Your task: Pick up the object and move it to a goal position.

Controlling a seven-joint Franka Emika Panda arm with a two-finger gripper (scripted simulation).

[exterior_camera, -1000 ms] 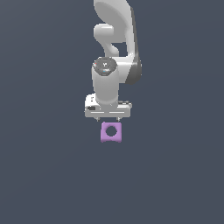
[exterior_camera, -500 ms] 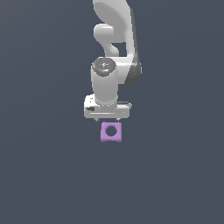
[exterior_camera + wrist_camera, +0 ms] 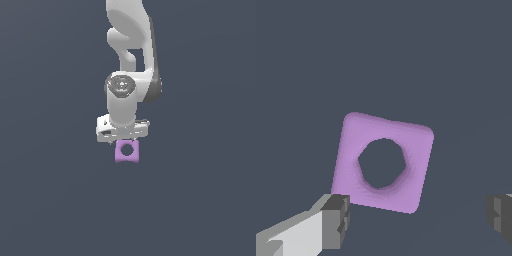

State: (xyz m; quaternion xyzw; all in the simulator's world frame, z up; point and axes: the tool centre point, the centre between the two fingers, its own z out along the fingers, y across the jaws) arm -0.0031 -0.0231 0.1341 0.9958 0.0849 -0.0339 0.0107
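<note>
The object is a small light-purple squarish block with a round hole through its middle. In the exterior view the object [image 3: 127, 151] lies on the dark grey floor, just below the white arm's hand. The gripper [image 3: 123, 136] sits right above it, its fingertips just showing below the hand. In the wrist view the object [image 3: 416, 150] is close and slightly rotated. The gripper [image 3: 418, 220] is open. One fingertip [image 3: 336, 221] is by the block's corner, the other fingertip [image 3: 501, 216] stands well apart from it. Neither visibly grips the block.
The dark grey floor [image 3: 50, 200] is flat and plain on all sides. The white arm [image 3: 131, 55] rises from the hand toward the exterior view's top. No goal marker shows.
</note>
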